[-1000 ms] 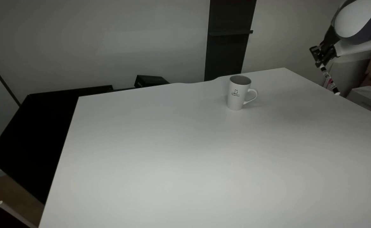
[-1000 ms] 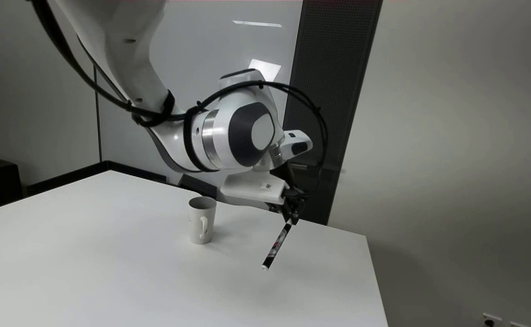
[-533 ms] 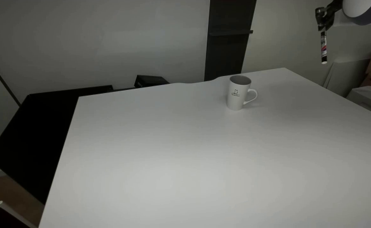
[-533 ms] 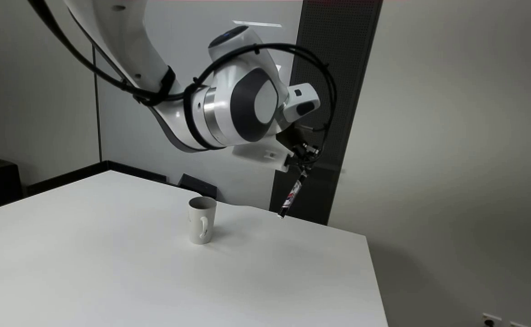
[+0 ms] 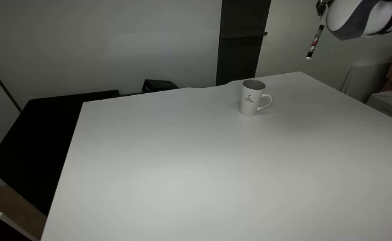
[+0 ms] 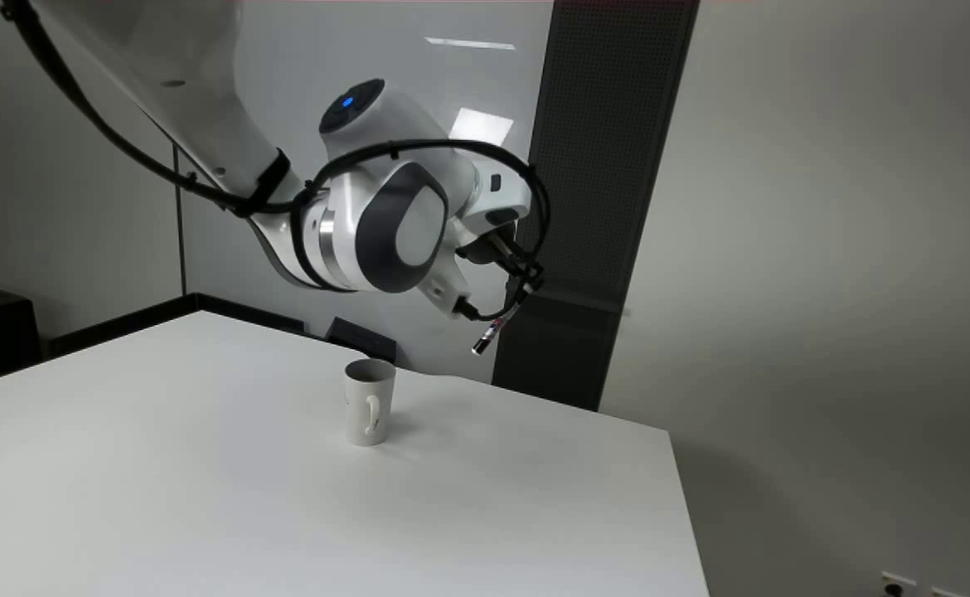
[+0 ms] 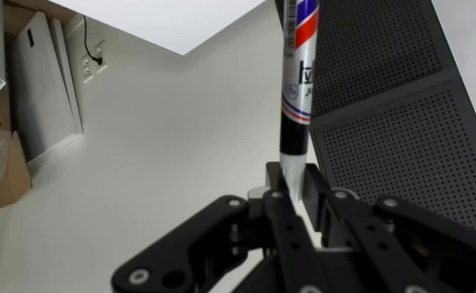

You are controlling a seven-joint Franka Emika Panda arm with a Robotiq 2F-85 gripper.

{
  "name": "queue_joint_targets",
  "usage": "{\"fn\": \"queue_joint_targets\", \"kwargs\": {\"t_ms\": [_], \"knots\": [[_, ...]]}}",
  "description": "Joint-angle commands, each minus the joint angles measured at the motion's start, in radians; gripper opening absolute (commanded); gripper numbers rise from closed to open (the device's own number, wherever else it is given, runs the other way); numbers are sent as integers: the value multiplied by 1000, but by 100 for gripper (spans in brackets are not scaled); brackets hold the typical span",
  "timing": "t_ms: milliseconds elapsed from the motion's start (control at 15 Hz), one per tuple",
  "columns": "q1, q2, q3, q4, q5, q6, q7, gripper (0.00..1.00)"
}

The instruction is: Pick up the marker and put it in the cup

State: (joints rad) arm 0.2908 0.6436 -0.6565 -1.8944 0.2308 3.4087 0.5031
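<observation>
Marker (image 7: 298, 97): one, white-barrelled, blue and red stripes, black bands; hung in the air, tilted, free end lowest, outside the mug (image 5: 250, 100) and apart from the desk (image 5: 169, 167).
Jaws: clenched; you had them grasping the marker's pale end, with pads (image 7: 312, 185) on either side.
Marker's handling: judged light, stiff and smooth; little for you to crush, but apt to swivel between the pads if its free end knocked something.
Hold: the very end served you well enough, leaving most of the barrel bare to go in first; mid-barrel would likely have resisted twisting better, but crowded the rim.
Mug: white, grey-lined, upright on the desk, handle (image 6: 373, 414) at its side; probably ceramic, so you had reason to spare its rim a knock.
Wrist view: gave you the barcode (image 7: 290, 28) and the pads' contact, with a desk corner but no mug.
Line drawing (image 5: 248, 98): on the mug's wall, plain to you in an exterior view that cropped the jaws at its top border.
Black cable (image 6: 485, 148): looped along the arm (image 6: 414, 236) in an exterior view; absent from your wrist view.
</observation>
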Motion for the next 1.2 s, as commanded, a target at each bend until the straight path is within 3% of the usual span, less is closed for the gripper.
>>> {"fn": "queue_joint_targets", "kwargs": {"t_ms": [0, 67, 400, 667, 1133], "knots": [[104, 121, -56, 74, 176, 109, 95, 7], [151, 163, -93, 139, 228, 68, 113, 7], [265, 296, -144, 247, 377, 49, 142, 7], [300, 366, -139, 267, 430, 48, 136, 7], [312, 392, -108, 216, 413, 47, 83, 7]]}}
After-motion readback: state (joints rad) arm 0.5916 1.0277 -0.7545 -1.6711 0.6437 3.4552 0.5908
